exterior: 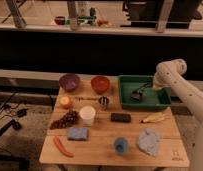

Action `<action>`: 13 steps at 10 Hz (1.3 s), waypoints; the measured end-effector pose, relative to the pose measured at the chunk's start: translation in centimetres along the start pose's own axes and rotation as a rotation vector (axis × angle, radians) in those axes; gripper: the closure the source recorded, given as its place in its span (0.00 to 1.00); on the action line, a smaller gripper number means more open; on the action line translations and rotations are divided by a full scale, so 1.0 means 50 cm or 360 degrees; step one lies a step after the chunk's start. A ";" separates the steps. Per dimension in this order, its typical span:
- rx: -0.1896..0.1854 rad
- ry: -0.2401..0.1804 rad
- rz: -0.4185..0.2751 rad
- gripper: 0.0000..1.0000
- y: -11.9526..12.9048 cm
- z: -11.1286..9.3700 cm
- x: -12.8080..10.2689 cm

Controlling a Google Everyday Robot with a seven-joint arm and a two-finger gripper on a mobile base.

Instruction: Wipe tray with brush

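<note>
While the arm bends down over the right end of the tray (129, 102), its claw (146, 87) sits above the rim, pinched fully shut on the thin handle of the brush (138, 93). That slant puts the blocky head against the tray floor, apparently so it can be dragged as a wipe (the green tray rests at the back right of the tabletop (102, 145)). No brand, label or writing can be read anywhere.
</note>
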 end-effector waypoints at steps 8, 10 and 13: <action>0.0103 -0.0306 0.0473 1.00 -0.040 -0.133 0.100; 0.0087 -0.0328 0.0487 1.00 -0.027 -0.144 0.102; 0.0042 -0.0331 0.0436 1.00 0.025 -0.167 0.105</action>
